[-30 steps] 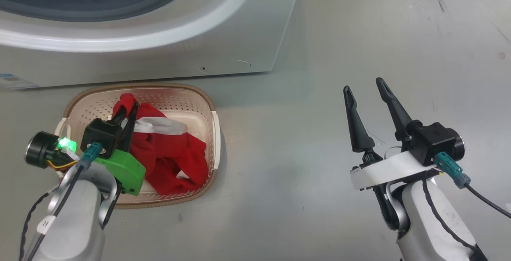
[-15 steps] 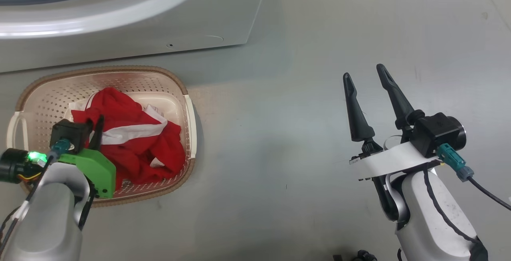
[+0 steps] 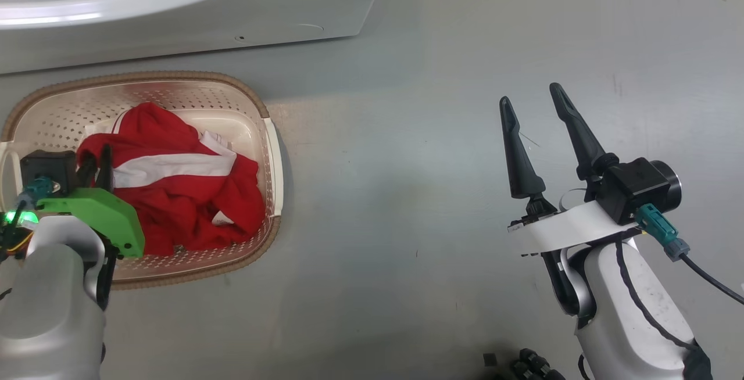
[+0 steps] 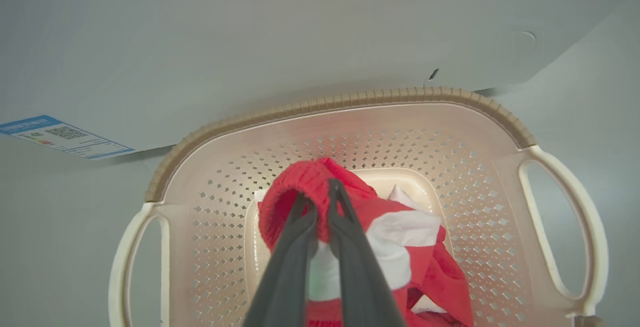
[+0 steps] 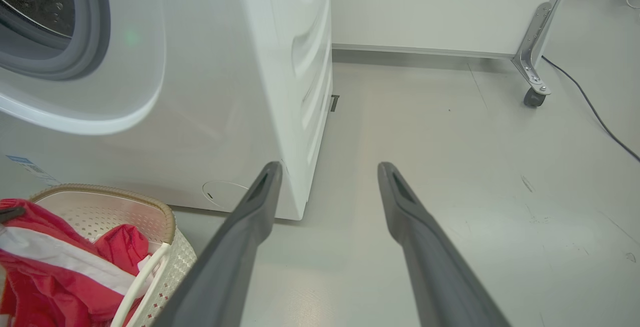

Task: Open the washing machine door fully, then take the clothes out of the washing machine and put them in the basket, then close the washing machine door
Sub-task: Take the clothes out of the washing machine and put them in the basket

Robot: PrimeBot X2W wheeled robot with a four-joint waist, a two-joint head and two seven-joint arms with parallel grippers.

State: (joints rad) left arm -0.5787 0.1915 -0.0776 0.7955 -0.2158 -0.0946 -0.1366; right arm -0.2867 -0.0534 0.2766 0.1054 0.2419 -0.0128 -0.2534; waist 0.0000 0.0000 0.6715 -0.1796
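Red clothes [image 3: 180,211], white band; cream basket [image 3: 192,98], brown rim.

Left hand [image 4: 316,191], gripping clothes [image 3: 174,205], drops lower, nearer basket [image 3: 251,119] front; red heap settles, spreads flatter.

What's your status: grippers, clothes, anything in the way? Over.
Left gripper shut on the clothes, down in the basket. Right gripper open, empty, above the floor. No obstruction seen.
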